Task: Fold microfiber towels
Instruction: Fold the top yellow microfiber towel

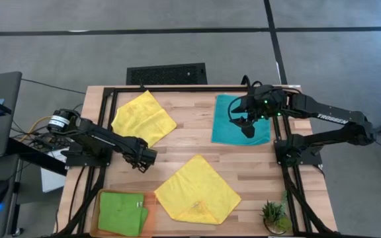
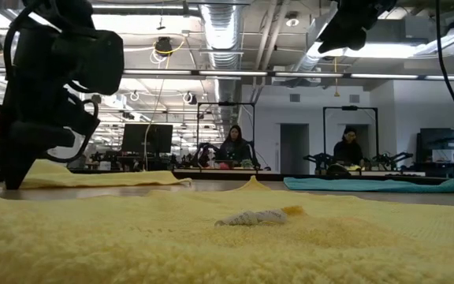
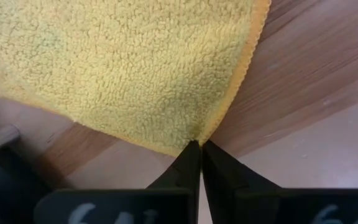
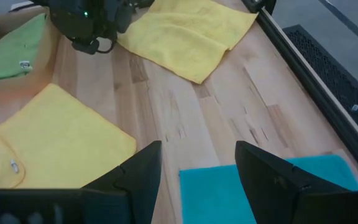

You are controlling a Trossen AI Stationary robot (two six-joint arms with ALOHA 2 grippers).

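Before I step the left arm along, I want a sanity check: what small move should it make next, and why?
Probably lift slightly. In the left wrist view the left gripper looks shut on the corner of the far yellow towel, which lies unfolded on the table. The right gripper hangs open over the teal towel.

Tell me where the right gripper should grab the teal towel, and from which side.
Probably a near corner, from straight above. The teal towel lies flat and unfolded on the table, so only its edges offer cloth to pinch. The right gripper is open, above its left part. The left gripper is shut at a yellow towel.
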